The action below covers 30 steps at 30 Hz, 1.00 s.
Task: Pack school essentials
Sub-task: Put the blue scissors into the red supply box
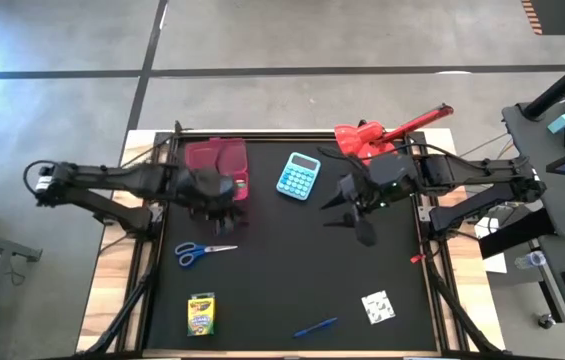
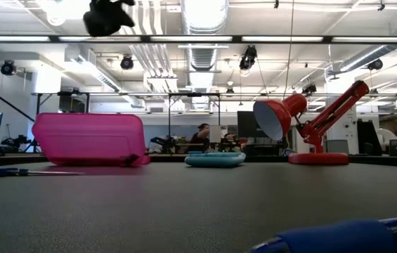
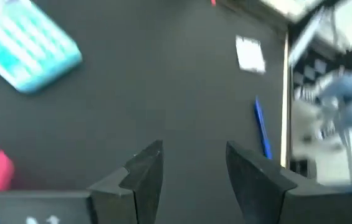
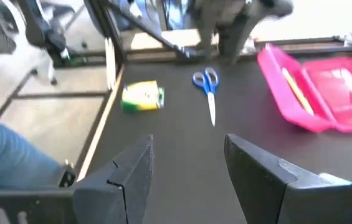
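Note:
A pink open case (image 1: 217,165) lies at the far left of the black mat; a yellow pencil (image 4: 295,89) lies inside it. Blue-handled scissors (image 1: 200,252), a yellow-green crayon box (image 1: 201,313), a blue pen (image 1: 315,327) and a white patterned square (image 1: 378,307) lie on the mat nearer the front. My left gripper (image 3: 191,168) hovers open beside the case, holding nothing. My right gripper (image 4: 188,168) hovers open right of the mat's middle, near the calculator, holding nothing.
A turquoise calculator (image 1: 299,176) lies at the far middle of the mat. A red desk lamp (image 1: 382,131) stands at the far right corner. The mat's metal frame (image 1: 430,262) bounds the work area. People sit in the room behind the table (image 2: 199,137).

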### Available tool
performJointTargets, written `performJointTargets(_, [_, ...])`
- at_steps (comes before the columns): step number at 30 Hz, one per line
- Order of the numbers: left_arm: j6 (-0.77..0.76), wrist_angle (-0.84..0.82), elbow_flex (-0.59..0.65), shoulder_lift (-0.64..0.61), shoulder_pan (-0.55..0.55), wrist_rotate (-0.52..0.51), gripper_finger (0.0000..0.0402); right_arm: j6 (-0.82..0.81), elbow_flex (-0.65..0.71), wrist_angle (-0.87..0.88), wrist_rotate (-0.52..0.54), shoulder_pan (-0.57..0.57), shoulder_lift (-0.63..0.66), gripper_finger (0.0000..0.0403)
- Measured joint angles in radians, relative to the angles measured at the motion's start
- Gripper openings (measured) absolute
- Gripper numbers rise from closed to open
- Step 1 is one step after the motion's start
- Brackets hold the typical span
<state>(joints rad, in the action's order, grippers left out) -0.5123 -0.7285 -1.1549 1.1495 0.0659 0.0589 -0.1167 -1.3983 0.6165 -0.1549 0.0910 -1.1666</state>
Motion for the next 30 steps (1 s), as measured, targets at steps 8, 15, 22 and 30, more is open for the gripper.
performJointTargets(8, [-0.060,-0.344,0.001,0.112,0.160,-0.026,0.0157,-0.107,0.000,-0.072,-0.002,0.003,-0.014,0.0187])
performJointTargets(15, [-0.058,-0.446,0.030,0.235,0.229,-0.101,0.0157,-0.299,0.000,-0.075,-0.002,0.003,-0.032,0.0187])
performJointTargets(22, [-0.057,-0.385,0.181,0.281,0.259,-0.101,0.0157,-0.363,0.000,-0.018,-0.003,0.003,-0.040,0.0187])
performJointTargets(30, [-0.049,-0.220,0.356,0.219,0.271,-0.112,0.0157,-0.383,0.000,0.087,-0.005,0.003,-0.034,0.0187])
